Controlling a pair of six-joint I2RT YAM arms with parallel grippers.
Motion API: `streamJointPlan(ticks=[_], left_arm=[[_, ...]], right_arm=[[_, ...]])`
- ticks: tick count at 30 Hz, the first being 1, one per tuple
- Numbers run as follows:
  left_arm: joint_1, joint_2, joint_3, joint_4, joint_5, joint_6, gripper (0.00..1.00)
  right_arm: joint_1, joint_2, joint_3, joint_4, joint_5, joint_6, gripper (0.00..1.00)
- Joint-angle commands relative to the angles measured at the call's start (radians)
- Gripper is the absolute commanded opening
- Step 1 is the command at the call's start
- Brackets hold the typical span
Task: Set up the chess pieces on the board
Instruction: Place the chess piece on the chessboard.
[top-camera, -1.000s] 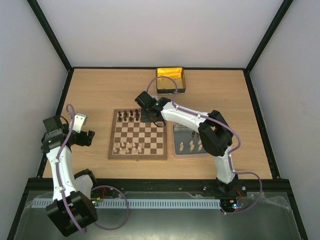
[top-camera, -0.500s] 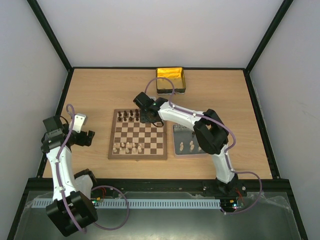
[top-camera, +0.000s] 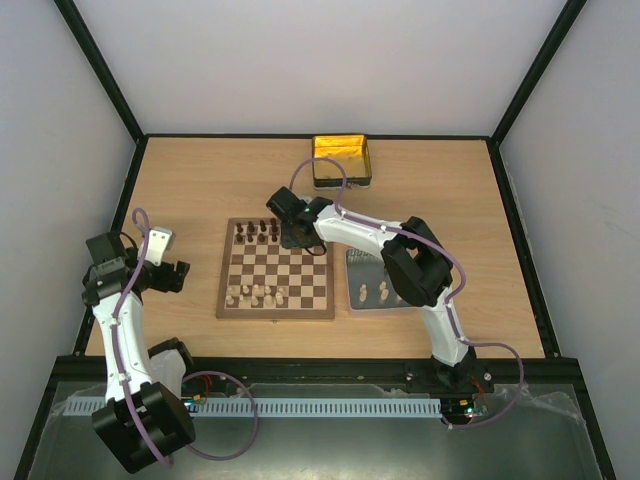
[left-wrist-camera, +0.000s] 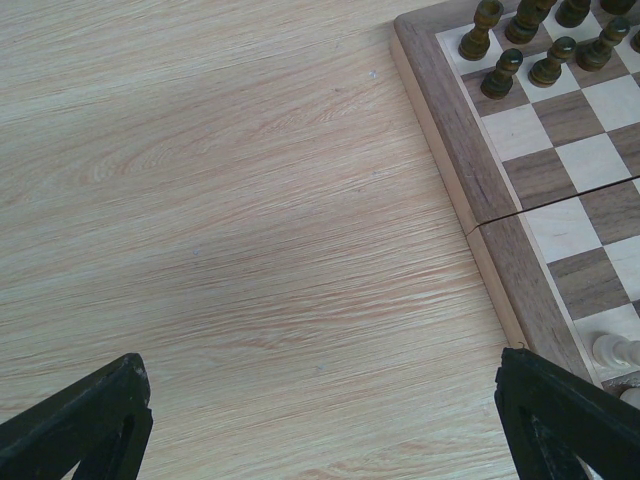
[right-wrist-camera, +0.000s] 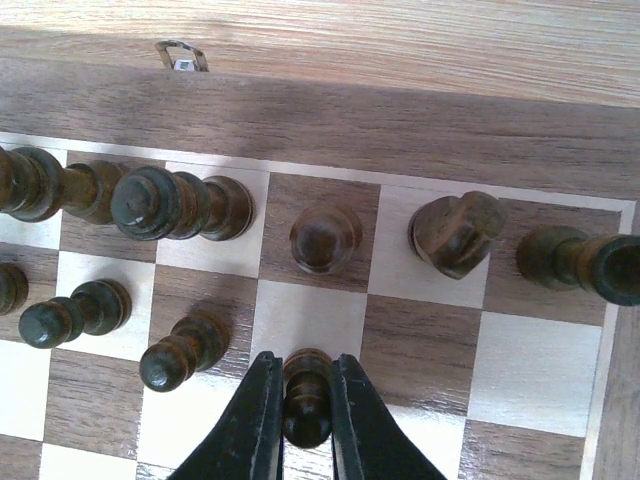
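Observation:
The board (top-camera: 275, 312) lies mid-table. Dark chess pieces (top-camera: 258, 232) crowd its far rows and cream ones (top-camera: 255, 294) stand along its near rows. My right gripper (top-camera: 288, 232) reaches over the far right part of the board. In the right wrist view this gripper (right-wrist-camera: 305, 362) is shut on a dark pawn (right-wrist-camera: 307, 400) over a cream square of the second row, behind a dark bishop-like piece (right-wrist-camera: 325, 238) and a knight (right-wrist-camera: 455, 233). My left gripper (top-camera: 175, 275) hovers open over bare table left of the board; its fingers (left-wrist-camera: 90, 415) hold nothing.
A grey metal tray (top-camera: 365, 262) right of the board carries a few cream pieces (top-camera: 380, 291). A yellow-gold tin (top-camera: 342, 160) sits at the table's far edge. In the left wrist view the board's left border (left-wrist-camera: 470, 170) runs beside plain wood.
The right arm has shifted slightly left over the board's far rows with the dark pawn still in its jaws. The left arm has stayed still.

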Motion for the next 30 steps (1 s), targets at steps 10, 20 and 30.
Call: streamJointPlan(ticks=[10,20,30], left_arm=[[0.007,-0.001,-0.013,-0.017,0.02,0.01,0.94],[0.007,0.002,-0.013,-0.02,0.022,0.014,0.94],[0.007,0.004,-0.012,-0.021,0.026,0.014,0.94]], right_arm=[[-0.011,0.027,0.034,-0.012,0.022,-0.01,0.1],[-0.014,0.039,0.043,-0.01,0.016,-0.012,0.09],[-0.014,0.05,0.065,-0.023,0.023,-0.013,0.12]])
